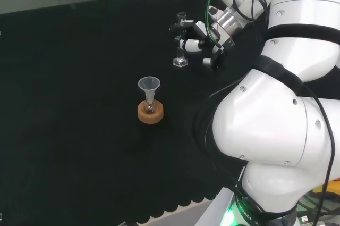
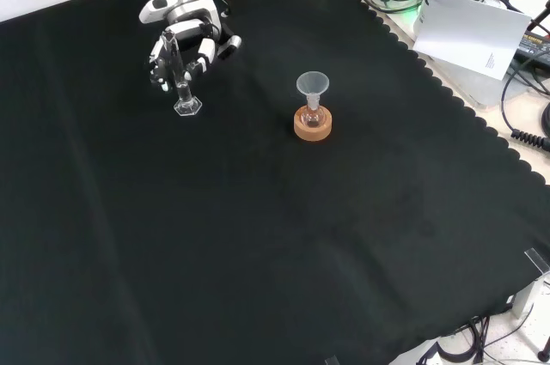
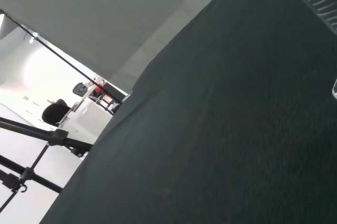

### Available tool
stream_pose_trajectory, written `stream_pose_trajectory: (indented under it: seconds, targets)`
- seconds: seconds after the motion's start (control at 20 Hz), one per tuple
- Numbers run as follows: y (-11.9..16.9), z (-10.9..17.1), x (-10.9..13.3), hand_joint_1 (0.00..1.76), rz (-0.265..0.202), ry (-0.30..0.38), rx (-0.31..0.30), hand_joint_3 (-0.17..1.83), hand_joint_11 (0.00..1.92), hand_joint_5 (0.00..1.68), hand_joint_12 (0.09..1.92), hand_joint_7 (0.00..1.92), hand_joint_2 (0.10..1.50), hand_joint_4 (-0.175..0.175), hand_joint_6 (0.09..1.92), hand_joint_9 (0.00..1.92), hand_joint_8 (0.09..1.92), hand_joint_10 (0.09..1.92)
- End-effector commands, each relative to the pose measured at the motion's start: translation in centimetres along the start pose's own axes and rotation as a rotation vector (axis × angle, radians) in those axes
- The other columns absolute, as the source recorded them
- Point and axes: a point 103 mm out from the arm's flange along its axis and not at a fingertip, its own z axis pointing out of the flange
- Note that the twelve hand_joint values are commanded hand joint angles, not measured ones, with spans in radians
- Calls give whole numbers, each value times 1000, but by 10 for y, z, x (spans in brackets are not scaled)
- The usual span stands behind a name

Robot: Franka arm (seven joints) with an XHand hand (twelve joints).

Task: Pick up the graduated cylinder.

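Graduated cylinder (image 2: 181, 73) mid-height hidden among robot hand (image 2: 191, 50) fingers

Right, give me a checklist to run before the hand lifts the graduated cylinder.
1. Graduated cylinder upright, hexagonal base on the cloth: ok.
2. Hand at the cylinder, fingers curled round the tube: looks ok in the head and front views.
3. Contact of fingers with the glass: cannot tell.
4. Flask with funnel on its cork ring stands apart from the hand: ok.
5. Space above the cylinder free for a lift: ok.
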Motion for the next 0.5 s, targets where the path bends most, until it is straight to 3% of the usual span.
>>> stream_pose_trajectory:
  seconds: [0.05, 0.2, 0.5]
  targets:
    - [5, 1, 8, 1099, 7, -77, -18, 176, 1117, 851, 876, 913, 1104, -116, 1074, 1179, 586, 266]
    - [5, -6, 13, 1124, 13, -120, -16, 44, 1172, 873, 817, 1006, 1157, -167, 1160, 1241, 545, 219]
    - [1, -22, 23, 1141, 39, -209, 23, 11, 1216, 931, 763, 1137, 1144, -175, 1102, 1333, 437, 135]
